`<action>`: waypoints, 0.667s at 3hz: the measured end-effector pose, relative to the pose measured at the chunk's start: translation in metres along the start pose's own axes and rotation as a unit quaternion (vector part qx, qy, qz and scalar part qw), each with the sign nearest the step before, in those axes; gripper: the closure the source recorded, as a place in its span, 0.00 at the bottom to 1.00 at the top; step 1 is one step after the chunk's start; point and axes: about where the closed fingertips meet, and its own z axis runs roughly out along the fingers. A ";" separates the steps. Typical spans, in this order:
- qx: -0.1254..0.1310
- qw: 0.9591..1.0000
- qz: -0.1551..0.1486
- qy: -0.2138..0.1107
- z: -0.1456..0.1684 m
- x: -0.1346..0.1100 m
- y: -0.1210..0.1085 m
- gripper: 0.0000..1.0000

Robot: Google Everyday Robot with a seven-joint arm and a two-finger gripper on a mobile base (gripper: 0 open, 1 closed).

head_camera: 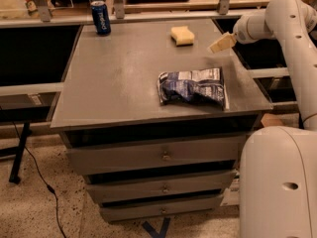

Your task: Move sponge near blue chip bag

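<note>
Sponge (182,35) at far edge of surface (114,83), well apart from blue chip bag (192,87): probably light, soft, squashy; best pinched across its narrow sides. Right of it, pincer (221,42) in the air, near but not touching, holding nothing; opening impossible to tell.

1. Grey table (119,78): flat top, worn finish.
2. Blue soda can (100,17): upright on the top at 11 o'clock, near the far-left corner.
3. Three drawers (163,155): stacked under the top at 6 o'clock, each with a small central knob.
4. Black cable (37,177): trails over the speckled floor (39,217) at 8 o'clock.
5. Gripper (221,42): over the table's right edge at 2 o'clock.
</note>
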 end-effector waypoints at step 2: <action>-0.025 0.999 0.014 -0.017 0.006 -0.004 0.013 0.00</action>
